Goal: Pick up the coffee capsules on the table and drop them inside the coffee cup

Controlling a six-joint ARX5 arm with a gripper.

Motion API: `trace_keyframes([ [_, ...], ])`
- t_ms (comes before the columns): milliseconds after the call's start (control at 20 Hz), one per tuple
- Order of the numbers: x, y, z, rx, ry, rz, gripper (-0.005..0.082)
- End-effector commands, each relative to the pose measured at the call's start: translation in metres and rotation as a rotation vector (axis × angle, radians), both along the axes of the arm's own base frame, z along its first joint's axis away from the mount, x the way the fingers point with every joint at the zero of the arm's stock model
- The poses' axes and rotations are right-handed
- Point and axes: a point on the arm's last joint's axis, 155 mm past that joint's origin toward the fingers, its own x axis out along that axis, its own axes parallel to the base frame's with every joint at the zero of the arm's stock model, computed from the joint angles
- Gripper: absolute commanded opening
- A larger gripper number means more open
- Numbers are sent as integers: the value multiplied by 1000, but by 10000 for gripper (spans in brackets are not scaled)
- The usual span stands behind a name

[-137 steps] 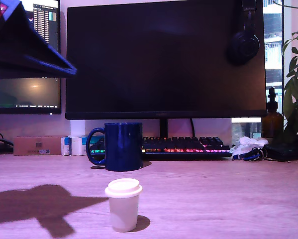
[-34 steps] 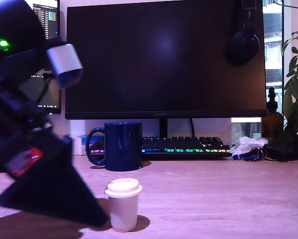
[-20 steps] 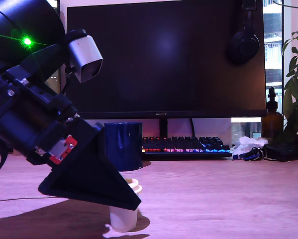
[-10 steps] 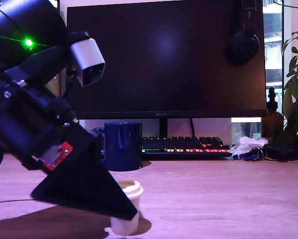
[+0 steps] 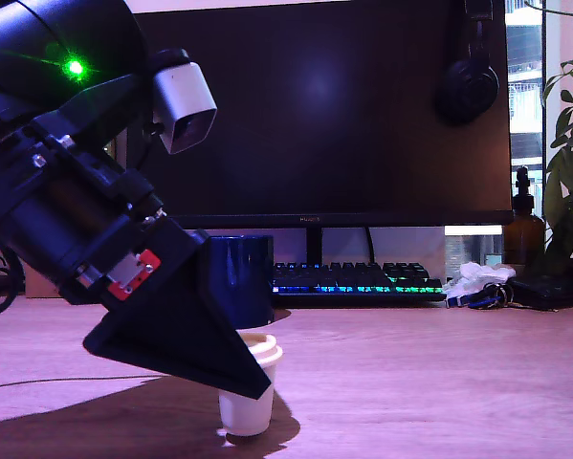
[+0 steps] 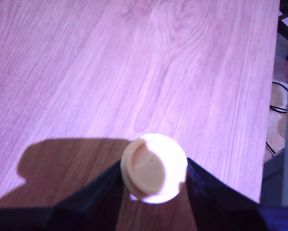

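A cream-white coffee capsule sits pinched between the two dark fingers of my gripper, near the front of the wooden table. It tilts slightly, and its base looks just above the wood, over its own shadow. In the wrist view the capsule's round lid fills the gap between the fingers of the gripper, which is shut on it. The dark navy coffee cup stands upright behind the gripper, further back on the table. Its handle side is hidden by the gripper body.
A large dark monitor and a lit keyboard stand behind the cup. A brown bottle, a plant and small clutter sit at the exterior view's right. The table's edge shows in the wrist view.
The gripper came down from the exterior view's left and closed on the cream capsule. Since half a second ago the capsule has risen slightly and tilted.
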Motion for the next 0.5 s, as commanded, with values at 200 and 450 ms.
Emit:
trace_keyframes([
  [200,0,-2,-1,-1,-10,-10,319],
  [450,9,-3,4,2,-35,15,319],
])
